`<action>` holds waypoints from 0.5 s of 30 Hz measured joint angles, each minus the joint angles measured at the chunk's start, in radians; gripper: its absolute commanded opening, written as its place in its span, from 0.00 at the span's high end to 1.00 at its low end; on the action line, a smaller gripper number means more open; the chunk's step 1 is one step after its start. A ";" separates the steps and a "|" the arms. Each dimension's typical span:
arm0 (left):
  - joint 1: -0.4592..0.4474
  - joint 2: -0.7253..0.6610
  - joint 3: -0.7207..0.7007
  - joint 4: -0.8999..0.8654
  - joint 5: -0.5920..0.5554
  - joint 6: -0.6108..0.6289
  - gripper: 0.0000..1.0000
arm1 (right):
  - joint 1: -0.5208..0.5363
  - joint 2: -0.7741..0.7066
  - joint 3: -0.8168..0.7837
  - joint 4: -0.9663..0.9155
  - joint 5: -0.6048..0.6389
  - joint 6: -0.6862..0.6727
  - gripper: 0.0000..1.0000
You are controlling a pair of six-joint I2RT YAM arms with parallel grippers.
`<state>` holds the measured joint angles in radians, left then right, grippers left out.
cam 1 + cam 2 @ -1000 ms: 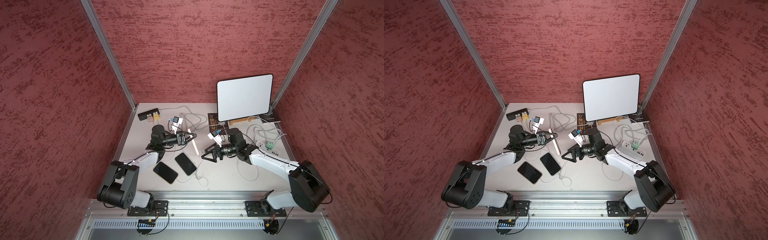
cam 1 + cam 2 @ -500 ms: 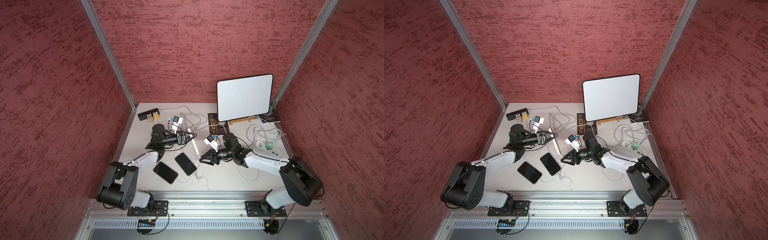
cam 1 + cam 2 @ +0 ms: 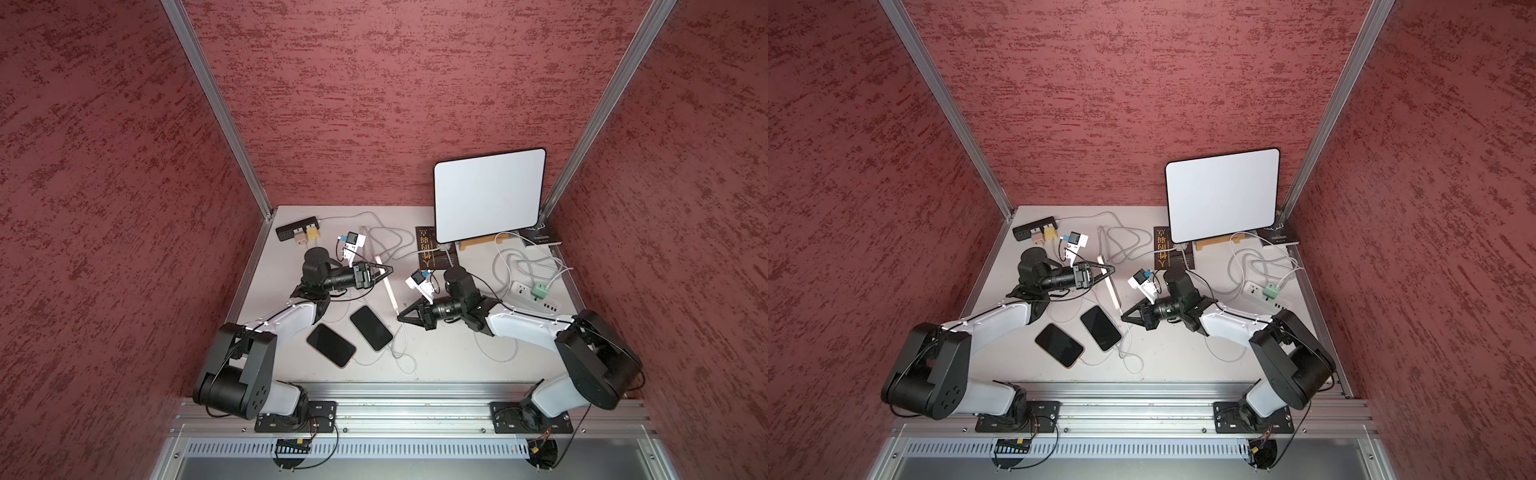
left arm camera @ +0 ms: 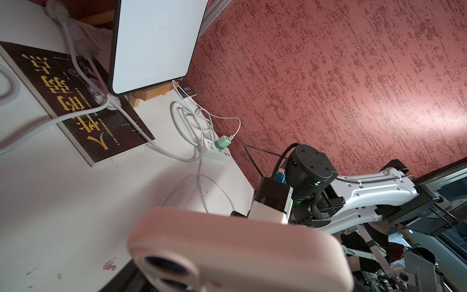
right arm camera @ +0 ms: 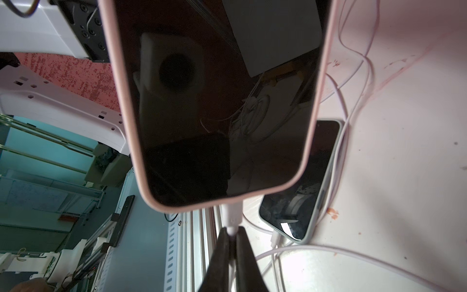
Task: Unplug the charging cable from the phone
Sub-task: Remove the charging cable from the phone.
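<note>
the phone [image 5: 222, 101] was a slim, round-cornered slab in a matte pink case with a glossy black screen. it was held clear of the smooth white table [image 3: 449, 357], edge-on in both top views. the left gripper [image 3: 386, 271] was open wide, gripping its upper end across the width; the contact was hidden behind the case, which was blurred in the left wrist view. the right gripper [image 5: 232, 233] was pinched closed on the white plug of the charging cable [image 5: 232, 215], seated in the phone's lower edge. phones counted: three. two lay flat, a gold-edged phone [image 3: 331, 345] and a pale-edged phone [image 3: 371, 328].
</note>
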<state>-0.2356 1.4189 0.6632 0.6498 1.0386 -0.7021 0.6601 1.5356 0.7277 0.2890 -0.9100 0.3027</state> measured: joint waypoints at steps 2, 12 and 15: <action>0.003 0.000 0.000 0.000 0.000 0.000 0.98 | 0.000 0.000 0.000 0.000 0.000 0.000 1.00; 0.026 0.000 0.000 0.002 -0.001 -0.001 0.99 | 0.000 0.002 -0.012 0.001 -0.002 -0.006 1.00; 0.041 0.000 0.000 0.009 -0.001 -0.012 0.99 | 0.000 0.002 -0.023 0.003 -0.001 -0.007 1.00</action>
<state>-0.1947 1.4189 0.6632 0.6590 1.0378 -0.7139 0.6605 1.5375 0.7048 0.2924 -0.9112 0.2955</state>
